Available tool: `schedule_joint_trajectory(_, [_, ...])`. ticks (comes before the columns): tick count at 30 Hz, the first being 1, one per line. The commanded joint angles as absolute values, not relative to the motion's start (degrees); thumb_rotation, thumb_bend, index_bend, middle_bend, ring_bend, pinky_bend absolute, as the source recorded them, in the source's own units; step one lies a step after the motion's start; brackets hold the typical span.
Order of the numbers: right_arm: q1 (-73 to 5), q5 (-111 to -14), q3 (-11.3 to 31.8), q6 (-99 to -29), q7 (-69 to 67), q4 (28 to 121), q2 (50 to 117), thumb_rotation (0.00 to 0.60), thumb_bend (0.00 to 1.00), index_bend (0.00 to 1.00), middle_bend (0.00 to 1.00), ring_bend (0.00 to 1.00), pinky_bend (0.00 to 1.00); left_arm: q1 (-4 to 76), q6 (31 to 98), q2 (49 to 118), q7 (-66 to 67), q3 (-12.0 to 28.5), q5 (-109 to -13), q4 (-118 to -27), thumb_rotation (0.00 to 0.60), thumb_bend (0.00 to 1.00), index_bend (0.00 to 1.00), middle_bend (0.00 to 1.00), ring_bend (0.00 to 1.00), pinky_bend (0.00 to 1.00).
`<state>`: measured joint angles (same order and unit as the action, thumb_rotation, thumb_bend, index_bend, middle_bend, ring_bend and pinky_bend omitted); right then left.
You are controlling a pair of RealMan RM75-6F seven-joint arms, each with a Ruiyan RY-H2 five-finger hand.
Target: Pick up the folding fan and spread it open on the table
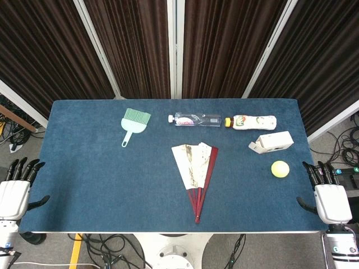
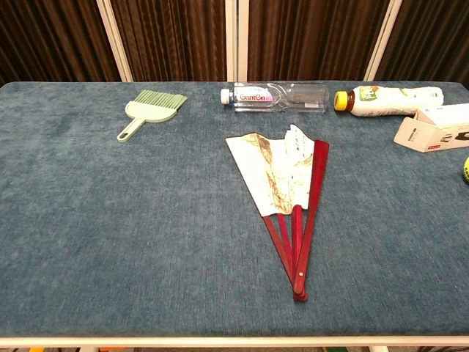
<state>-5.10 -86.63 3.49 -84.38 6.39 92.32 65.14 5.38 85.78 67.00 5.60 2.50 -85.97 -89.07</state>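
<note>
Fan lies part-open at table centre, both hands held above the near corners.

The fan (image 1: 196, 171) lies flat with its long axis from the pivot near the front edge up to the paper, which leans a little left. The left hand (image 1: 15, 188) and right hand (image 1: 327, 193) hold nothing, fingers a little apart; I judge the right one slightly nearer. Free cloth lies left of the fan; a ball (image 1: 280, 168) and a box (image 1: 271, 142) crowd the right side.
</note>
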Motion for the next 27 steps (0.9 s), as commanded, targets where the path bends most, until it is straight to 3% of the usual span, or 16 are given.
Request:
schedule_joint_trajectory(1, [-5.21,-86.72,3.46,-84.24,6.28,92.27,65.17,0.600,0.08,0.07,0.17,0.00,0.00,5.48,85.46,67.07,5.54,2.45,-85.85,-89.00,0.600,0.00,0.16,0.12,0.02,0.05])
schedule_joint_trajectory(14, [-8.18,-90.81,3.00,-81.59,2.73,92.40,64.52,0.600,0.08,0.09,0.19,0.00,0.00,5.61,85.64,67.18,5.51,2.91,-85.49,-89.10,0.600,0.00,0.16,0.12,0.02,0.05])
schedule_joint_trajectory(22, [-20.25,-95.32,3.89,-67.47,0.84,88.69,70.01,0.600,0.08,0.29,0.31,0.01,0.01,5.13,87.13,67.40,5.74,2.81,-86.35,-89.34,0.600,0.00,0.16,0.12,0.02,0.05])
schedule_joint_trajectory(27, [-26.25,-92.33,5.32,-59.34,1.56,81.84,78.55,0.600,0.08,0.31,0.32,0.02,0.03,4.49,87.34,67.20,4.99,2.48,-85.93,-89.20,0.600,0.00,0.16,0.12,0.02,0.05])
